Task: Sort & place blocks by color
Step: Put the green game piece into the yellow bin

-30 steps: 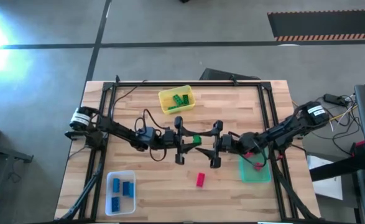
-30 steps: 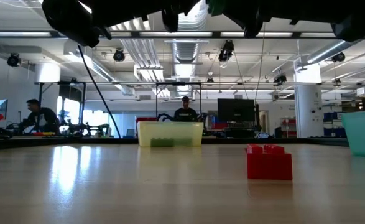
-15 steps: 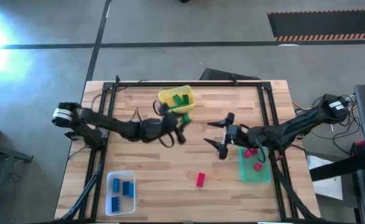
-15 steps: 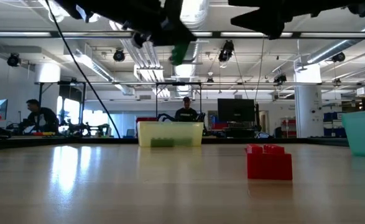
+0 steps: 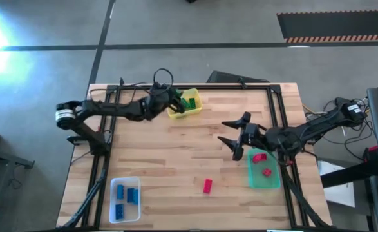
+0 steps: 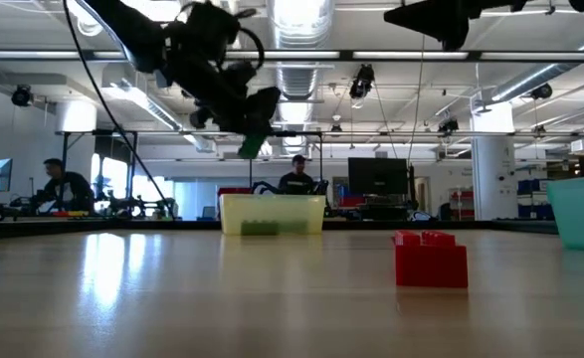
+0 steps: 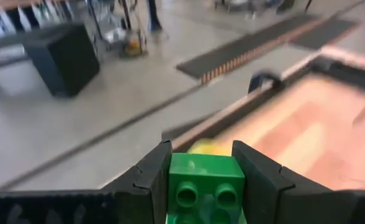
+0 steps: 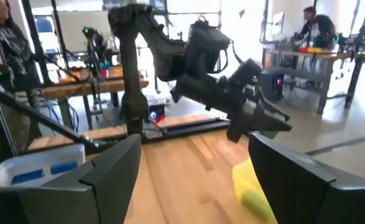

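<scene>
Up high, left hand [image 7: 202,180] clamps green block [image 7: 202,190] — underside cut off.

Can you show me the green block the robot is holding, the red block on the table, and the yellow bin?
green block [image 7: 206,186], left wrist view, studded top face.
red block [image 6: 430,264], low view, front face.
yellow bin [image 6: 272,214], low view, front wall.

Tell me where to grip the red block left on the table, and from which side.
Come straight down from above with the open right hand, the nearer one. The red block lies alone on bare wood, studs up in the low view. Close on its two long flat side faces, which gives the narrower span.
</scene>
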Motion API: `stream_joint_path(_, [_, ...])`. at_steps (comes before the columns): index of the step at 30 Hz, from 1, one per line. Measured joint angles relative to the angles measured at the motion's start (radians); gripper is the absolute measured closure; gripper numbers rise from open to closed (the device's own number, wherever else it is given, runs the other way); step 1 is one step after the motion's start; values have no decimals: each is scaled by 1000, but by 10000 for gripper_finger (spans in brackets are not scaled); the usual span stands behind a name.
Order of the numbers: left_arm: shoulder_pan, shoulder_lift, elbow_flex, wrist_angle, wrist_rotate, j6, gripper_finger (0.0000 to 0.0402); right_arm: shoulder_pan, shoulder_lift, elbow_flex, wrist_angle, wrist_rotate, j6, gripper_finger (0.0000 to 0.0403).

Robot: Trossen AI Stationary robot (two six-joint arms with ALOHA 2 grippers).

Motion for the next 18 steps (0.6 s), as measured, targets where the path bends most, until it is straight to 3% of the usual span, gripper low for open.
stream_joint_path(8, [13,150,1,-6,-6,-63,277,0,79,0,3,1,37,122])
stream_joint_path(13, [21,174,-5,-7,-176,-39,267,0,109,0,8,9,40,124])
stream_joint_path(18, [40,176,-6,-7,-186,-31,239,0,107,0,11,9,40,124])
